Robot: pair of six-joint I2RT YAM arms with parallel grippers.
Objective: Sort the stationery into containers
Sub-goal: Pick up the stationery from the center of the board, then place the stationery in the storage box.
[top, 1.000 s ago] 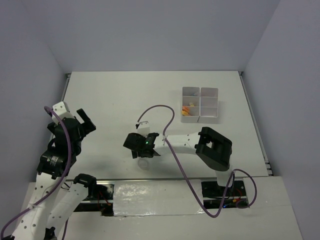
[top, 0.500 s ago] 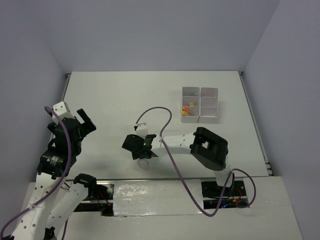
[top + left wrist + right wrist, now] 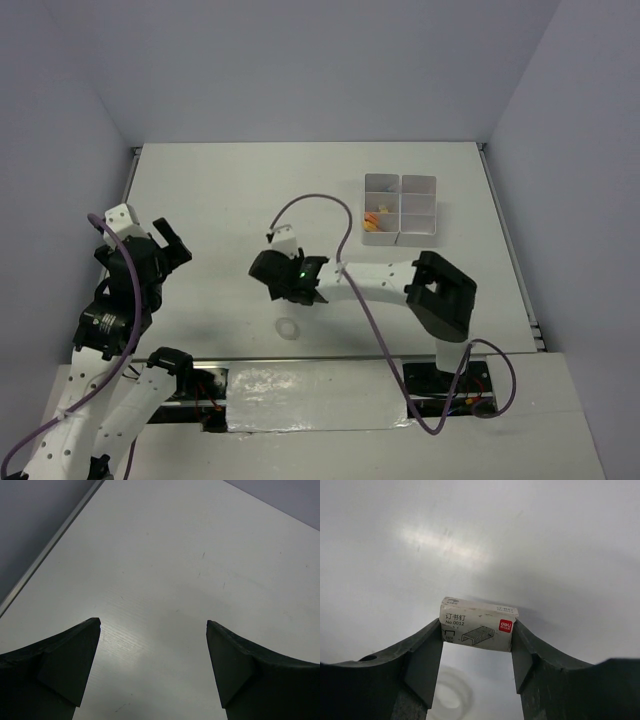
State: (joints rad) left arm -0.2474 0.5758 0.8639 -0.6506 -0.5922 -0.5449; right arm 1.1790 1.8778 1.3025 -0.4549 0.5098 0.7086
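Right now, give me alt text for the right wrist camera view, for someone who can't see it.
A small white box of staples, with a red logo and a staple drawing on its label, is clamped between the two dark fingers of the right gripper above a white table. A clear ring lies blurred on the table below.

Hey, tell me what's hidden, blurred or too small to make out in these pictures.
Top view: the right hand covers its load; only the right wrist view shows the staple box in its grip.
Top view: the pieces inside the containers are too small to identify, just orange and yellow specks.
Right wrist view: the clear ring is blurred and partly hidden by the hand.
Left wrist view: the open left hand is cut off by the bottom edge.
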